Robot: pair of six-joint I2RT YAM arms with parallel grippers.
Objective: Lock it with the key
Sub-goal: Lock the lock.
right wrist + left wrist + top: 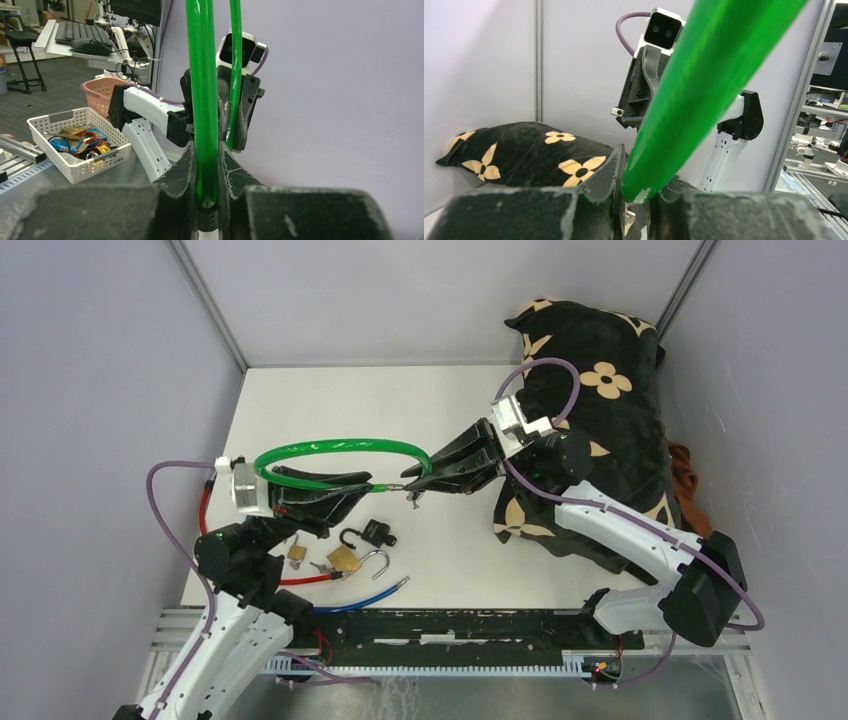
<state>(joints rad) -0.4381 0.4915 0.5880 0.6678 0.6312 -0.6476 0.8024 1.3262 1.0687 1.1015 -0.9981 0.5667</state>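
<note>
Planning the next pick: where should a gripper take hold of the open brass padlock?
Grip the brass padlock across its flat body, coming straight down from above. It lies flat on the table with its silver shackle swung open, so the body's side edges look free; the thin curved shackle would likely slip.

The glossy green cable lock (pixel 330 445) curved in a raised loop above the counter (pixel 450 410), its ends meeting at the right
</note>
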